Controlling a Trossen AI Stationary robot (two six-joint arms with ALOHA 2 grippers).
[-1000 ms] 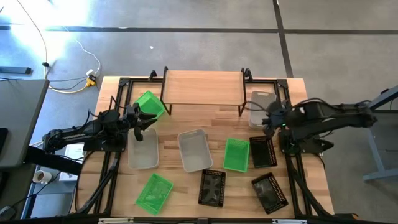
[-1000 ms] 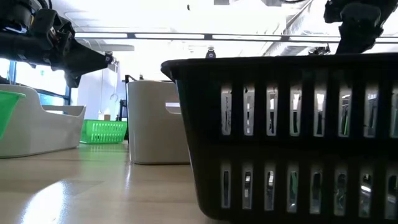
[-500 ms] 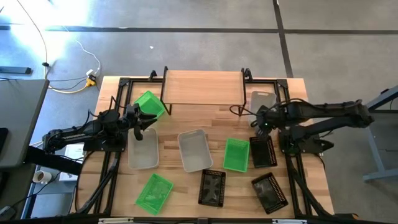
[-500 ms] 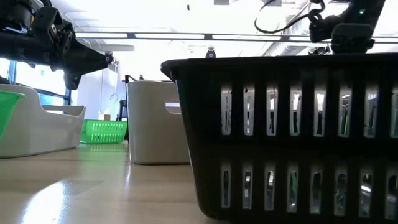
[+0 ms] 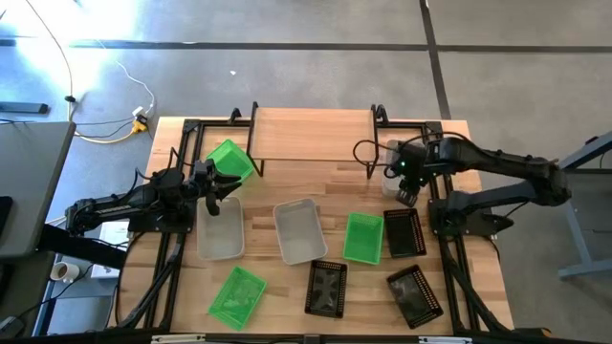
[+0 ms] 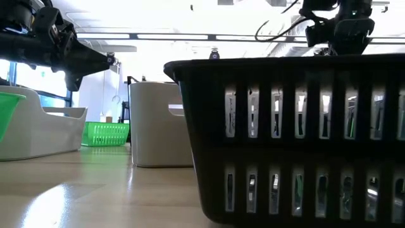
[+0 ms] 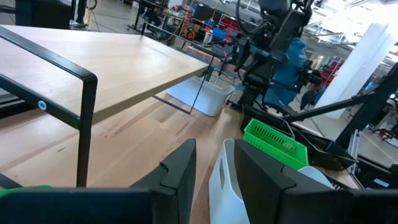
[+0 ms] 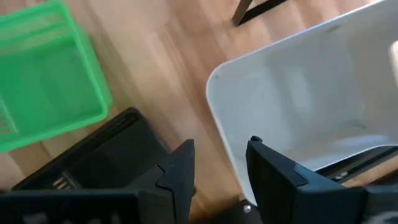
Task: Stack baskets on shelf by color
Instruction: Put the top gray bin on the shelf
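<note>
The shelf (image 5: 314, 134) stands at the table's far side. My left gripper (image 5: 228, 188) is open above the far end of a grey basket (image 5: 220, 227). The middle grey basket's end wall (image 7: 222, 177) shows between the fingers, some way beyond them. My right gripper (image 5: 402, 191) is open and empty above the near end of another grey basket (image 5: 400, 161), which stands by the shelf's right legs. In the right wrist view this basket's corner (image 8: 292, 106) lies just past the fingers. A green basket (image 5: 229, 161) lies by the shelf's left legs.
On the table lie a third grey basket (image 5: 299, 229), two green ones (image 5: 363, 236) (image 5: 236, 294) and three black ones (image 5: 404, 232) (image 5: 327, 287) (image 5: 414, 296). One black basket (image 6: 291, 133) fills the low view's foreground. The shelf top is bare.
My right arm has lowered its gripper a little and turned it. Its gripper has gone a little toward the table's left, along the near end of the grey basket by the shelf. No basket has moved.
</note>
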